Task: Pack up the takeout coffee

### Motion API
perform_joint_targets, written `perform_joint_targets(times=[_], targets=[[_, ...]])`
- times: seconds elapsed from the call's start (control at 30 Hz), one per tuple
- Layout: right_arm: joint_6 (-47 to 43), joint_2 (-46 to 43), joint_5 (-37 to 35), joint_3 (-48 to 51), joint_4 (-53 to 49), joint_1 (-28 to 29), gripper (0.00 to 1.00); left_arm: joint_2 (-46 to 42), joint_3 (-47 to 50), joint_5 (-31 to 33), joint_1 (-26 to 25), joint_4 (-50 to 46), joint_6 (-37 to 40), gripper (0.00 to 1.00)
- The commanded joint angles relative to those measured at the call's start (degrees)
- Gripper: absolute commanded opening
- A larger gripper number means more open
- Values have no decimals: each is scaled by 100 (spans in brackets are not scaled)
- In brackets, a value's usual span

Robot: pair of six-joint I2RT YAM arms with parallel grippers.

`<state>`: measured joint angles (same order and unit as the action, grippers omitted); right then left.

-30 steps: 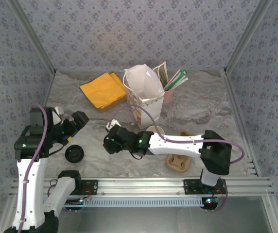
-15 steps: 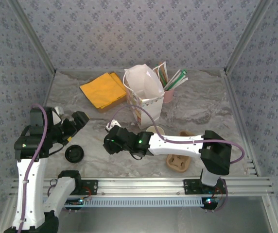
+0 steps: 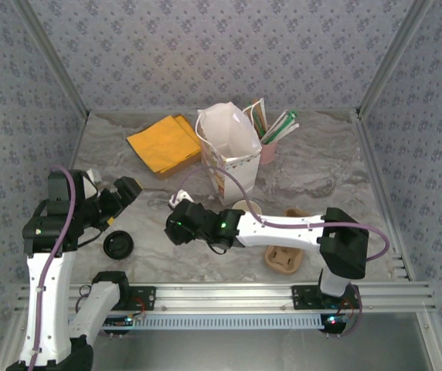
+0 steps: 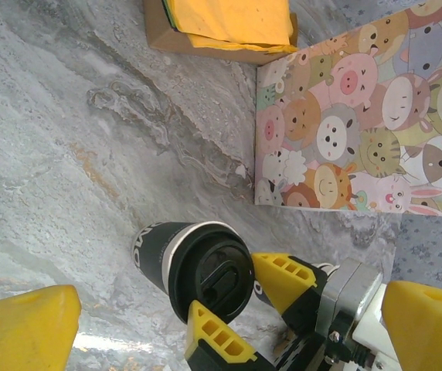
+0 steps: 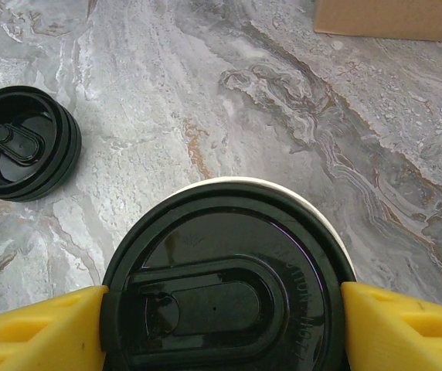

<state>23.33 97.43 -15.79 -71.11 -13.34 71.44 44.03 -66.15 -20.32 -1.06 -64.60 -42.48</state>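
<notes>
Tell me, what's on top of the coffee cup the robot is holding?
A black lid sits on the coffee cup, pinched by the right pincer. A cream rim peeks around it. What's inside is hidden, because the lid covers the opening.

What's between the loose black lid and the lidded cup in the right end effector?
Nothing: bare marble tabletop separates the loose lid from the lidded cup, seen from the right wrist.

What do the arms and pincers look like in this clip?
The left arm and right arm: white links, black joint housings with green lights, a purple cable along each. Their pincer fingers are bright yellow plastic wedges.
</notes>
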Motion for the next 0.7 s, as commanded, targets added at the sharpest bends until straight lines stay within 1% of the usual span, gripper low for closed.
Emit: perform_joint_targets(times=[0.0, 0.33, 0.67], targets=[[-109, -175, -76, -51, -161, -48, 76, 22, 14, -130, 43, 33, 47, 100], [-13, -40, 30, -3, -55, -60, 76, 28, 28, -138, 38, 46, 52, 100], [-37, -23, -15, -91, -48, -43, 76, 53, 24, -144, 41, 61, 71, 100]])
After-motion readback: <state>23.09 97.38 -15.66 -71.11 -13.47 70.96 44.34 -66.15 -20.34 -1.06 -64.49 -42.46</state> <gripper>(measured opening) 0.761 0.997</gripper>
